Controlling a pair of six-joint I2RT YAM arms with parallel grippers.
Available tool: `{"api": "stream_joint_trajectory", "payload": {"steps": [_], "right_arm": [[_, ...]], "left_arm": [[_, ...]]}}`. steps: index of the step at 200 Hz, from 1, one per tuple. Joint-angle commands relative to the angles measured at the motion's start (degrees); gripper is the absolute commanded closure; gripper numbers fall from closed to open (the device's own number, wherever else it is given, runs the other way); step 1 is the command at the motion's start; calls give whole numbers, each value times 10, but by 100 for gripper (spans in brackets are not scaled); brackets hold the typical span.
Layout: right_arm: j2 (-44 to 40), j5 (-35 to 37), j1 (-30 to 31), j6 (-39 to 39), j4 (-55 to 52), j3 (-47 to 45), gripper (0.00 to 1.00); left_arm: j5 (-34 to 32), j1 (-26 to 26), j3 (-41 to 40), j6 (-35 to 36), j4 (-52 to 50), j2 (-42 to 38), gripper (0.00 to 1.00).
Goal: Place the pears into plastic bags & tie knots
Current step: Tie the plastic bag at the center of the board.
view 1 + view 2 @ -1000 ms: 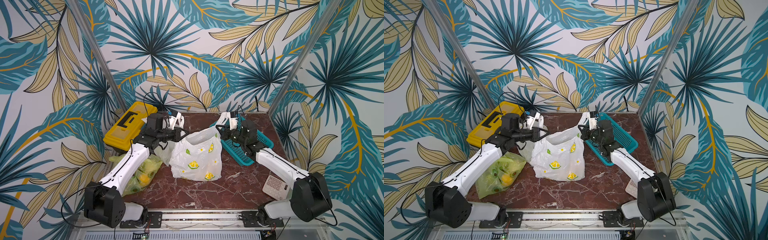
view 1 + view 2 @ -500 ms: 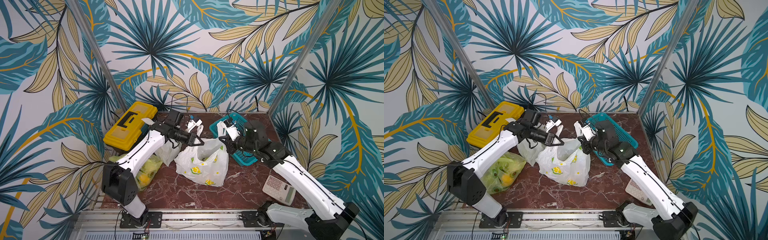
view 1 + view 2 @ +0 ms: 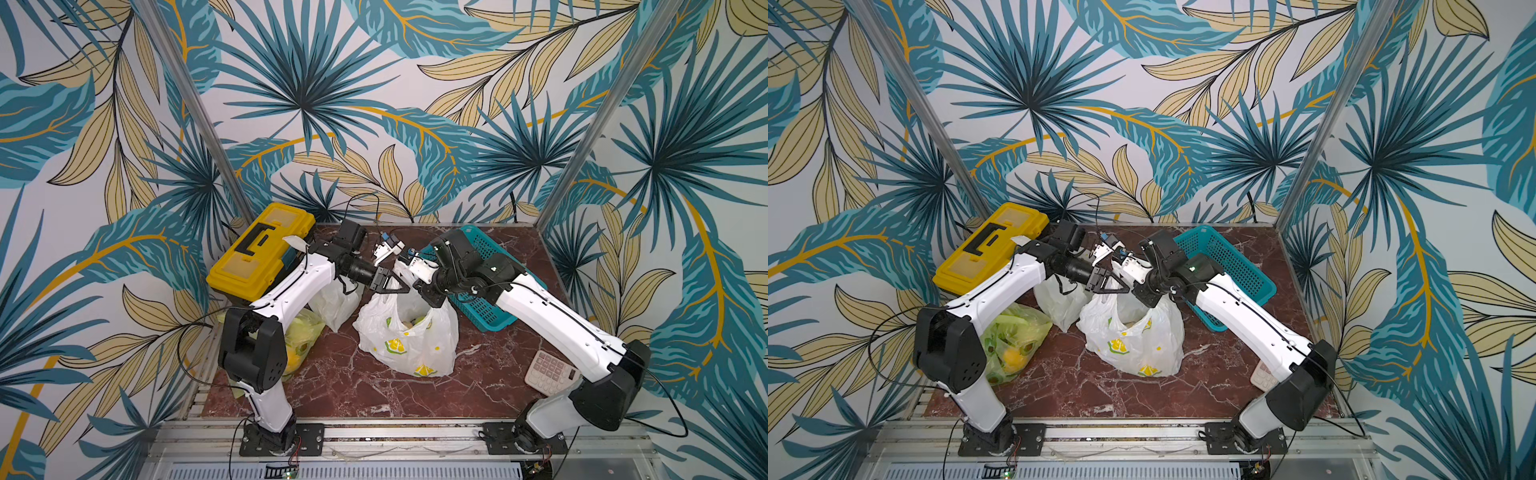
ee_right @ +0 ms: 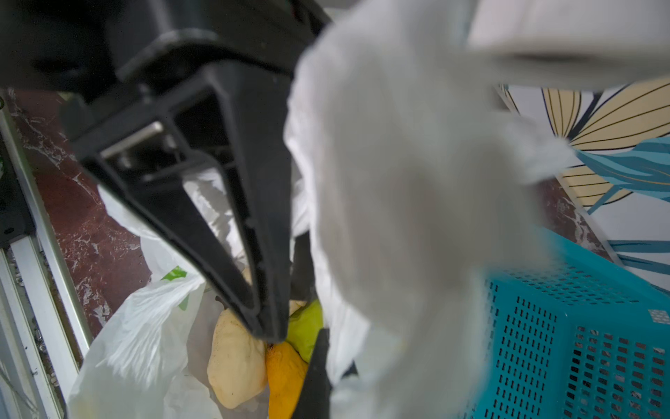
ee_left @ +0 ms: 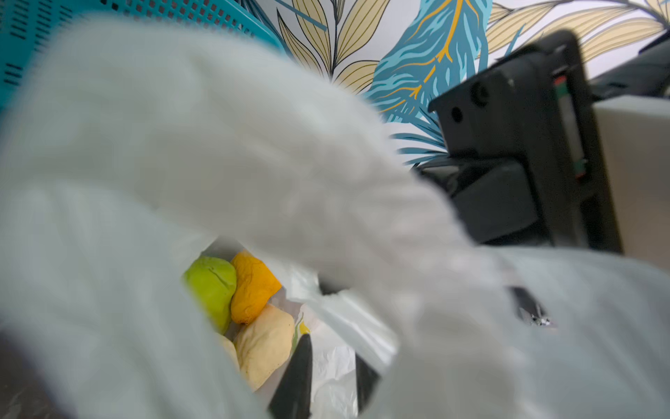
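Obs: lemon-print bag (image 3: 405, 340) upright mid-table, mouth open, pears (image 5: 250, 290) at its bottom. right gripper (image 3: 432, 298) clamped on the handle just beside the teal basket (image 3: 486, 309). left gripper (image 3: 388, 284) at the opposite rim, jaws slightly parted, film between. Bare marble (image 3: 353, 386) in front.

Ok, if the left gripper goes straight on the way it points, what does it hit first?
Probably the right gripper: the left gripper points nearly level across above the lemon-print bag's open mouth, toward it. The right gripper sits close beside its tips; depth is unclear, so it could touch the bag first.
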Motion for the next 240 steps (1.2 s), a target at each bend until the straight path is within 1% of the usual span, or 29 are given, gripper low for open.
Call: {"api": "stream_joint_trajectory", "payload": {"steps": [1,26,44,64,84,118,131,140,149,152,160,166,175,184,199,232,240], "right_arm": [[17,-15,2,-22,-46,23,100],[28,-37,3,-26,-67,33,100],[32,-49,8,-34,-82,34,100],[39,-50,11,-36,-95,39,100],[43,-49,11,-31,-90,42,100],[49,-50,11,-18,-88,52,100],[49,-45,12,-12,-88,51,100],[48,-42,10,-3,-87,52,100],[45,-41,10,5,-84,51,100],[43,-40,10,9,-82,51,100],[36,-39,8,26,-77,51,92],[29,-47,6,39,-72,49,88],[14,-68,0,56,-62,41,79],[-4,-89,-5,74,-47,26,70],[-30,-112,-12,100,-22,-3,62],[-65,-120,-30,125,9,-52,61],[-66,-119,-33,122,13,-59,63]], "left_arm": [[17,5,-15,40,-3,-26,69],[7,9,-28,55,-4,-42,61],[-8,15,-18,50,-4,-39,59],[-16,18,-1,44,-4,-34,59],[-7,15,15,37,-4,-22,59],[-8,7,17,40,-4,-17,59],[2,6,17,42,-4,-18,59],[9,3,17,45,-4,-18,62],[15,2,16,48,-5,-19,69],[17,2,15,48,-4,-19,73],[16,3,13,47,-4,-20,85],[11,5,10,47,-4,-21,93],[1,10,6,45,-4,-21,100],[-4,16,1,42,-4,-23,100],[-6,20,-5,41,-4,-25,100],[-7,20,-11,40,-4,-29,100],[-6,19,-11,39,-4,-28,100]]}}
